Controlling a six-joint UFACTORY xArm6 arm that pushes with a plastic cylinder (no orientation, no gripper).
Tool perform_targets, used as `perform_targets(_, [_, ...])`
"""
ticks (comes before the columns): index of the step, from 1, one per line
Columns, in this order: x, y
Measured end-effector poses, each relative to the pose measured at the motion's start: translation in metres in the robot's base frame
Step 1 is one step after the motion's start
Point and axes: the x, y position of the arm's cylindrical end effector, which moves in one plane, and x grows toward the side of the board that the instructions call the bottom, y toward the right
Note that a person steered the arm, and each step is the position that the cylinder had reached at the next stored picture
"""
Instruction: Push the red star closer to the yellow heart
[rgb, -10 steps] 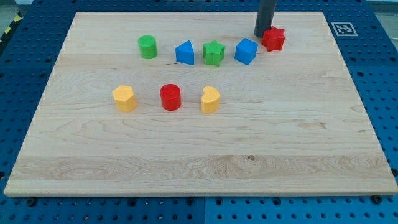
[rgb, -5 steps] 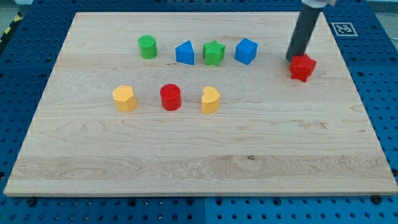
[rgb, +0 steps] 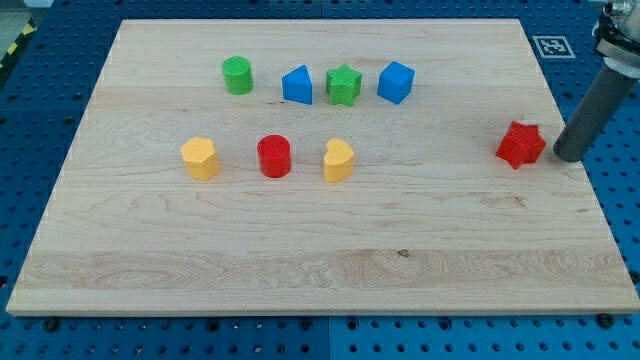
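Note:
The red star (rgb: 521, 145) lies near the board's right edge, level with the middle row. The yellow heart (rgb: 339, 160) sits near the board's middle, far to the star's left. My tip (rgb: 567, 156) rests on the board just right of the red star, a small gap between them; the dark rod rises toward the view's top right.
A green cylinder (rgb: 237, 75), blue triangular block (rgb: 297, 85), green star (rgb: 344, 85) and blue cube (rgb: 396, 82) form a row near the top. A yellow hexagonal block (rgb: 201, 158) and red cylinder (rgb: 274, 156) lie left of the heart. The board's right edge (rgb: 585, 190) is close to my tip.
The red star slid from beside the blue cube down and to the right. My tip moved from the star's upper left around to its right side.

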Motion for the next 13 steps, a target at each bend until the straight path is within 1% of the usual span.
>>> perform_targets(2, [-0.005,-0.034])
perform_targets(3, [-0.006,-0.035])
perform_targets(5, [-0.031,-0.035])
perform_targets(7, [-0.031,-0.038])
perform_targets(8, [-0.031,-0.049])
perform_targets(9, [-0.027,-0.058])
perform_targets(11, [-0.001,-0.061])
perform_targets(13, [-0.003,-0.086])
